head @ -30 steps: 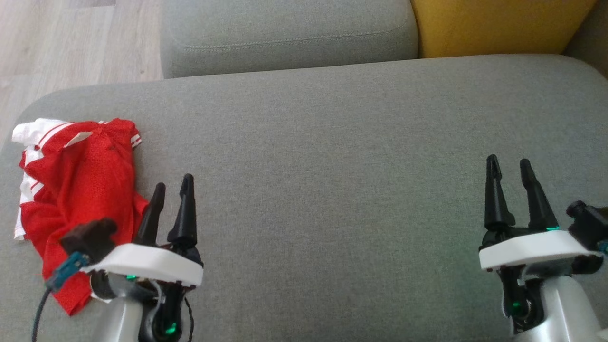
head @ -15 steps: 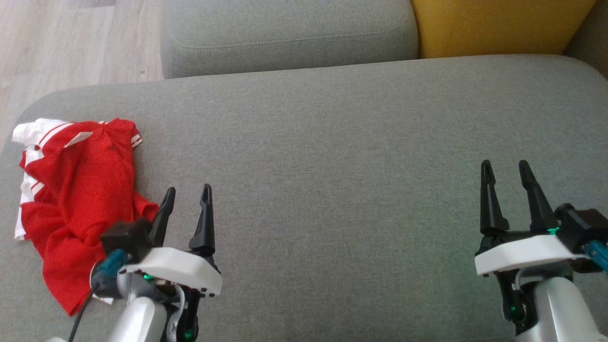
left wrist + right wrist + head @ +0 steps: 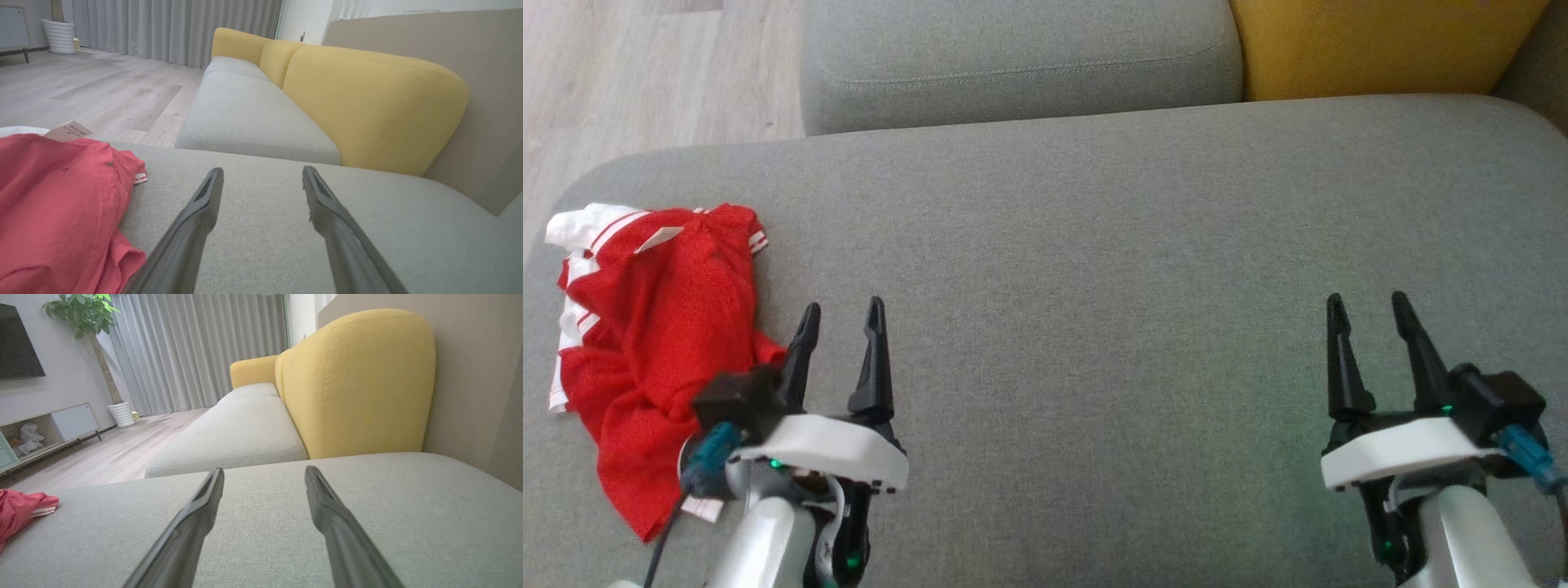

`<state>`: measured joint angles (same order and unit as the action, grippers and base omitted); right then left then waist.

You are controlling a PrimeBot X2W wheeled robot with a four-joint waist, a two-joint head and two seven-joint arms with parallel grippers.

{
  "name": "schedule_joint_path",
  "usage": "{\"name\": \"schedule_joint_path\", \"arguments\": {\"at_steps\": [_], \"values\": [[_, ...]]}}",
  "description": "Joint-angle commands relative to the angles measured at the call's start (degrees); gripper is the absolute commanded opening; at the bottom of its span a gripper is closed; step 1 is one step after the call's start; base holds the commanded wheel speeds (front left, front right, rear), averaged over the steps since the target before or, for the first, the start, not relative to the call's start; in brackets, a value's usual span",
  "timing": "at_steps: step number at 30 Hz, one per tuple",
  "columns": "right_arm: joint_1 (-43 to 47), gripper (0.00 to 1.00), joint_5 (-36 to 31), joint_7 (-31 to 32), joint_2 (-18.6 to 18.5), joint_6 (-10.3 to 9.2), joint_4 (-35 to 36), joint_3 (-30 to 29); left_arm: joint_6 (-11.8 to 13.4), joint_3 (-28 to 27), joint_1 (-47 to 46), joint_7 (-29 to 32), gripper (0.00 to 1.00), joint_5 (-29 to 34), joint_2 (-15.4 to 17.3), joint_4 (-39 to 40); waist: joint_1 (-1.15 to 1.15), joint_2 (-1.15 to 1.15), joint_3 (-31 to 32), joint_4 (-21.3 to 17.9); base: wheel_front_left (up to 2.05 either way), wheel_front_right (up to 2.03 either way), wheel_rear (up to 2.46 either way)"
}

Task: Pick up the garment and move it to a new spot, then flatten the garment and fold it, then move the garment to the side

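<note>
The broad grey woven-fabric seat cushion (image 3: 1094, 245) is my working surface. Most of it lies bare, which gives me the room I want for spreading and folding. Behind the cushion's far edge rises the mustard-yellow upholstered backrest (image 3: 1380, 41), and I judge it limits how far back I can lay cloth.

The crumpled red mesh garment with white striped trim (image 3: 654, 327) sits in a heap at the cushion's left end, close to its rounded corner. It is neither flattened nor held by anything, so I judge the pick-up is not yet done.

The left fingers (image 3: 872, 359) hover over the cushion's near left part, just beside the heap's right edge. They are spread wide with nothing between them, placed, I think, to reach across and pinch a fold. The right fingers (image 3: 1342, 367) hang over the cushion's near right part, well apart from the cloth. They are equally wide and empty, presumably waiting for a second corner to take.

A small pale paper tag (image 3: 658, 238) lies on the heap toward the cushion's far side.
</note>
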<state>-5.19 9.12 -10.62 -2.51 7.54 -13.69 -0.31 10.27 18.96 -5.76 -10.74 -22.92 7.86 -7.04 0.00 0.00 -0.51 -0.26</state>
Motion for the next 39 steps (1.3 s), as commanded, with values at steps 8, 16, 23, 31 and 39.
{"name": "schedule_joint_path", "arguments": {"at_steps": [8, 16, 23, 31, 39], "values": [[-2.63, 1.0, 4.93, -2.09, -0.33, -0.05, -1.63, 3.42, -5.47, -9.01, -0.58, -2.03, 1.0, -0.4, -3.92, 0.13, 0.0, 0.0, 0.2, 0.05, 0.0, 0.0, 0.0], [-3.18, 1.0, 4.59, -3.23, -0.35, -0.05, -3.51, 4.96, -8.79, -11.38, -0.3, -3.37, 1.0, 3.67, -4.94, -2.51, 0.0, 0.0, 0.57, 0.08, 0.0, 0.0, 0.0], [-3.64, 1.0, 1.36, -4.17, -0.37, -0.05, -3.98, 5.64, -8.39, -10.32, -0.67, -4.26, 1.0, 5.67, -4.97, -2.82, 0.0, 0.0, 0.65, 0.1, 0.0, 0.0, 0.0], [-3.56, 1.0, 1.32, -4.24, -0.37, -0.05, -4.22, 5.7, -8.32, -9.7, -0.87, -4.26, 1.0, 5.64, -4.97, -3.01, 0.0, 0.0, 0.63, 0.87, 0.0, 0.0, 0.0], [-2.99, 1.0, 1.26, -4.29, -0.37, -0.05, -4.3, 6.16, -8.15, -9.77, -0.69, -4.26, 1.0, 5.76, -4.98, -3.1, 0.0, 0.0, 1.05, 4.6, 0.0, 0.0, 0.0]]}}
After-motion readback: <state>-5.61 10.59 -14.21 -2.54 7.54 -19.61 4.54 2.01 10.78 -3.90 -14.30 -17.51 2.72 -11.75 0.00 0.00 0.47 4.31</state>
